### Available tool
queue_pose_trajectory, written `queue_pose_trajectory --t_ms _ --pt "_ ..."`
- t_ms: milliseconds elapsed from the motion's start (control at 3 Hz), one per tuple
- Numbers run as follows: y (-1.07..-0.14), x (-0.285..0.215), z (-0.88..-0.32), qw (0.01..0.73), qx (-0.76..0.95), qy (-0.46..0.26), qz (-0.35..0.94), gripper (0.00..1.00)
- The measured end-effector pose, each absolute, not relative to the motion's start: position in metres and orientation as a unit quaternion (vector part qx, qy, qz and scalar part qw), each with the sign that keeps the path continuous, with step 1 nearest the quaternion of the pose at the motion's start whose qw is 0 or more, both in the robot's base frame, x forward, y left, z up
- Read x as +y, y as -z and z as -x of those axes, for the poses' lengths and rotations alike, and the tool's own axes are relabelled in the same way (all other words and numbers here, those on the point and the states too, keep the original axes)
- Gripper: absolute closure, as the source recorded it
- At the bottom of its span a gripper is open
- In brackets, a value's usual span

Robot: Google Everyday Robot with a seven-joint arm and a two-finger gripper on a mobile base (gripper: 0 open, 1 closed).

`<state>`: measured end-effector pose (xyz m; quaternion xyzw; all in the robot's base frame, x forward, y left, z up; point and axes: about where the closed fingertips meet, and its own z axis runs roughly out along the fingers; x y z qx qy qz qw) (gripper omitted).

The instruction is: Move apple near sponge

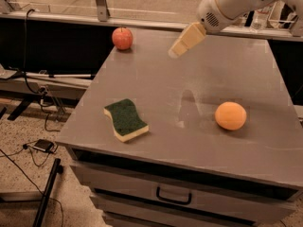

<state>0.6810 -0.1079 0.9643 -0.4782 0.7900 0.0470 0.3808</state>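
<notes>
The white jointed robot arm [232, 3] is reaching in from the upper right. Its cream-coloured gripper [176, 50] is hovering well to the right of the round red apple [122, 38], slanting down and leftward.

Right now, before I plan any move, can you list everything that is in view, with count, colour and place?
apple: one, red, far left corner of the table.
sponge: one, dark green top on a pale yellow body, near left part of the table.
orange fruit: one, orange, near right part of the table.
table: one, grey, centre of view.
drawer handle: one, dark, below the table's front edge.
small box: one, black, floor at left.
arm: one, white, top right.
gripper: one, cream, above the table's far part, right of the apple.
</notes>
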Motion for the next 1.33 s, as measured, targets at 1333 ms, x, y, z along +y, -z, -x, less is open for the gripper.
queue_pose_trajectory --t_ms 1333 --pt "-0.946 -0.034 -0.756 0.473 0.732 -0.178 0.456 0.0"
